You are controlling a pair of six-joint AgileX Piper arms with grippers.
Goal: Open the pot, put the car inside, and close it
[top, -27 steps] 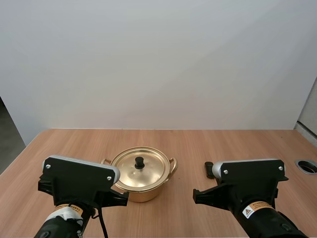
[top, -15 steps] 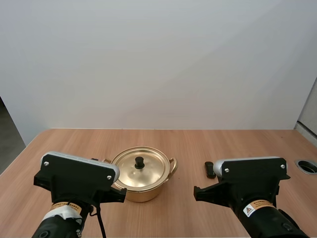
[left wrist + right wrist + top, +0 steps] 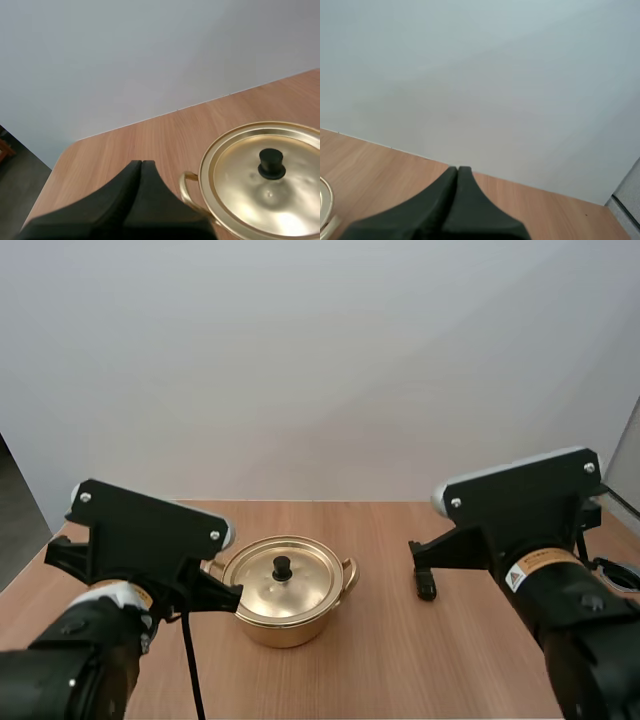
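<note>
"Hovering just left of the gold pot [image 3: 288, 592], the left gripper [image 3: 141, 163] has its two black fingers [image 3: 120, 200] pressed into one wedge, holding nothing. Does that stand?"

"It stands. From the left wrist camera the wedge points past the pot's left handle [image 3: 186, 186]. The lid [image 3: 250, 190] is seated on the rim, and its black knob [image 3: 270, 163] stands upright at the centre, off to the right of the fingertips."

"And the right gripper [image 3: 457, 169]?"

"Closed as well and empty, its fingers flush together. It sits on the pot's right side, with a sliver of the pot's rim showing beyond it to its left."

"Where is the car?"

"The small dark toy car [image 3: 427, 583] lies on the wooden table [image 3: 400, 660] to the right of the pot, apart from it and partly behind the right arm. Its long axis appears to run front to back, away from the arm bases. It is too small to tell nose from tail."

"So who takes what?"

"By my reading the left arm is nearer the knob, so the lid falls to it. The car lies on the right arm's side of the pot, so a pinch across its narrow width suits that arm. Both sets of fingers must part first."
</note>
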